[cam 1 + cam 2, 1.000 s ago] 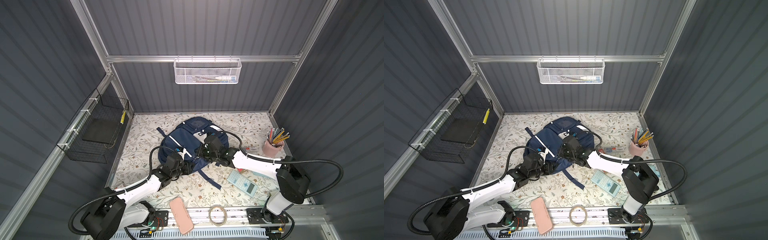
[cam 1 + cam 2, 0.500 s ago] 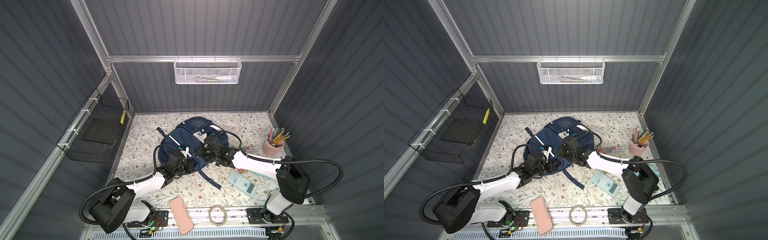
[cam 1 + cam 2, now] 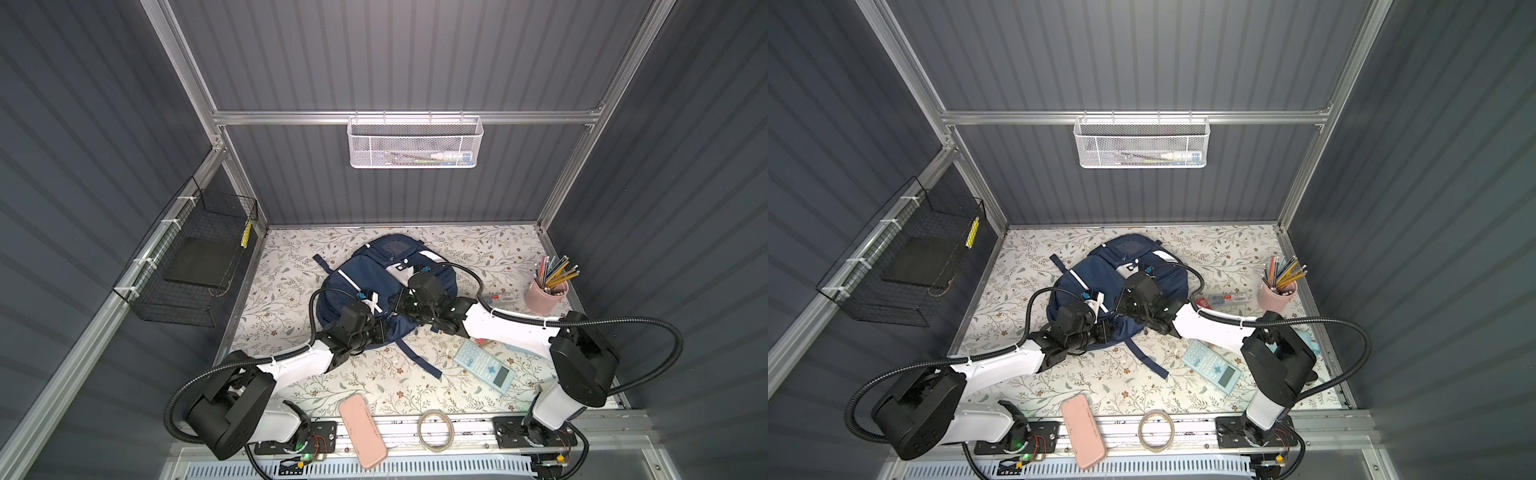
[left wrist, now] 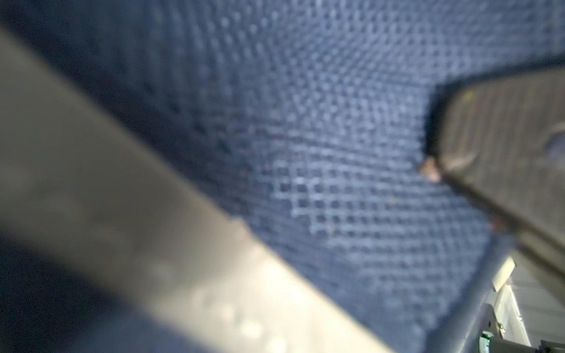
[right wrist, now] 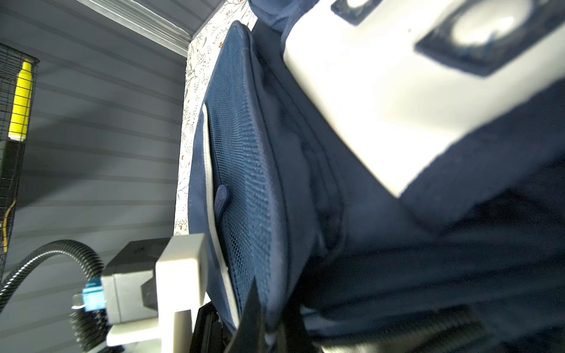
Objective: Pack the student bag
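In both top views the flowered desk (image 3: pixel 478 249) carries the navy student bag (image 3: pixel 376 270), lying flat at its middle. The left tool (image 3: pixel 382 330) is pressed together on mesh fabric at the bag's near left edge. The right tool (image 3: pixel 397 307) pinches fabric on its near right part.

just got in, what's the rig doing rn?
Packing the student bag, which lies mid-table. The left arm and right arm both have their jaws shut on it: left on mesh fabric, right by a white front patch. Nothing is going in yet: the pink case, calculator, tape roll and pencil cup all sit outside it.
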{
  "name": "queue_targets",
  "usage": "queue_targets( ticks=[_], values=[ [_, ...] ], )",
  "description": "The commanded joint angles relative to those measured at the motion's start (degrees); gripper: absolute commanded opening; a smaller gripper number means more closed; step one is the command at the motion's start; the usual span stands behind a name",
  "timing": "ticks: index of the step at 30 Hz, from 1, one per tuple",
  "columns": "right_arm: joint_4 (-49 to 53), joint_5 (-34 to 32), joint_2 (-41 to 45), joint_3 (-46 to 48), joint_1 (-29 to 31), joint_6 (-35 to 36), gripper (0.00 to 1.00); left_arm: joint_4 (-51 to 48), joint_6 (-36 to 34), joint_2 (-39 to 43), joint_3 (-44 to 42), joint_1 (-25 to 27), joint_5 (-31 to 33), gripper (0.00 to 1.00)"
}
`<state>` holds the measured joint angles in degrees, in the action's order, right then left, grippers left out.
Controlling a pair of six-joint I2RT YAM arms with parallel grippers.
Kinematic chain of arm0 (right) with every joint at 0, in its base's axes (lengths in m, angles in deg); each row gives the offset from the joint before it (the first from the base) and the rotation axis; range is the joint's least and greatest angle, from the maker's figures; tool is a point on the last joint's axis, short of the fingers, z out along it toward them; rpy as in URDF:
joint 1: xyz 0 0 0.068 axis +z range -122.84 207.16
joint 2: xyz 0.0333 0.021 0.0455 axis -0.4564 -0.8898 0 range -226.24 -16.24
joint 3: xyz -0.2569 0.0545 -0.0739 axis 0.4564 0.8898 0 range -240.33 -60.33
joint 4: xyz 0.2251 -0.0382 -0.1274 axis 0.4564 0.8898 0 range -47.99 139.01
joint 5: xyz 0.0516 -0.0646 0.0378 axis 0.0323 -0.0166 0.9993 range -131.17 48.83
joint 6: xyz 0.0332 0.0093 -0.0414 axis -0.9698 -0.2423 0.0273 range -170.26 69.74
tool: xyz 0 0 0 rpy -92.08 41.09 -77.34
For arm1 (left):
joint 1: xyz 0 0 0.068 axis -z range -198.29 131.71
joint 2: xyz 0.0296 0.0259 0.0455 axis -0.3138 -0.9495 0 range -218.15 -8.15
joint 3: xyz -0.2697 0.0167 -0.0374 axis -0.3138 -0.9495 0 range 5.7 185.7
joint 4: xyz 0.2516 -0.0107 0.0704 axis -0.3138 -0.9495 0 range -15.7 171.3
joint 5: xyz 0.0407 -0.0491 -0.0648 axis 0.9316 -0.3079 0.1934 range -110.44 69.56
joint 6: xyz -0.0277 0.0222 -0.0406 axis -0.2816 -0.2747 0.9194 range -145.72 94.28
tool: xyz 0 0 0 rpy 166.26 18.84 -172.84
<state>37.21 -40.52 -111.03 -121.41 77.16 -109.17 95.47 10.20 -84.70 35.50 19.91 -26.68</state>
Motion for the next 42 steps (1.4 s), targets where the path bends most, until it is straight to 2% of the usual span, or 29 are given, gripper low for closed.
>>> queue_targets(
  ticks=[1,3,5,8,14,20,24,28,31,38,42],
  values=[
    [-1.7,5.1,1.4,-0.2,1.8,1.2,0.00,0.5,-2.7,3.0,2.5,-0.6,4.6,0.00],
    [-2.0,5.6,1.4,0.1,1.4,0.7,0.00,0.6,-4.2,3.6,2.5,-0.5,3.7,0.14],
    [-1.9,5.9,1.3,-0.1,1.4,0.8,0.00,0.0,-5.3,3.9,2.8,-0.4,4.7,0.16],
    [-1.8,6.5,0.9,-0.6,1.4,0.7,0.00,-1.4,-7.9,4.5,3.5,0.2,8.8,0.29],
    [-2.1,7.0,0.5,-0.6,1.4,0.3,0.00,-3.8,-13.5,6.0,4.5,2.0,16.8,0.39],
    [-2.4,7.4,0.0,-0.4,1.0,0.0,0.00,-7.0,-15.7,8.8,6.4,2.0,16.9,0.40],
    [-2.9,8.4,-0.5,-0.7,0.7,-0.1,0.00,-9.7,-18.3,5.7,8.4,2.1,18.2,0.41],
    [-3.5,8.9,-0.6,-0.1,0.6,-0.6,0.00,-10.1,-19.4,8.4,7.8,2.1,20.0,0.41],
    [-5.1,9.9,-1.4,0.6,0.5,-1.6,0.00,-10.4,-21.6,9.3,8.4,2.1,19.1,0.41],
    [-7.2,12.0,-2.6,0.8,0.4,-2.7,0.00,-12.7,-24.6,6.0,10.7,2.1,19.8,0.41],
    [-5.9,11.0,-1.8,1.1,0.3,-1.8,0.00,-11.2,-24.6,8.6,9.9,2.1,21.5,0.33]
  ],
)
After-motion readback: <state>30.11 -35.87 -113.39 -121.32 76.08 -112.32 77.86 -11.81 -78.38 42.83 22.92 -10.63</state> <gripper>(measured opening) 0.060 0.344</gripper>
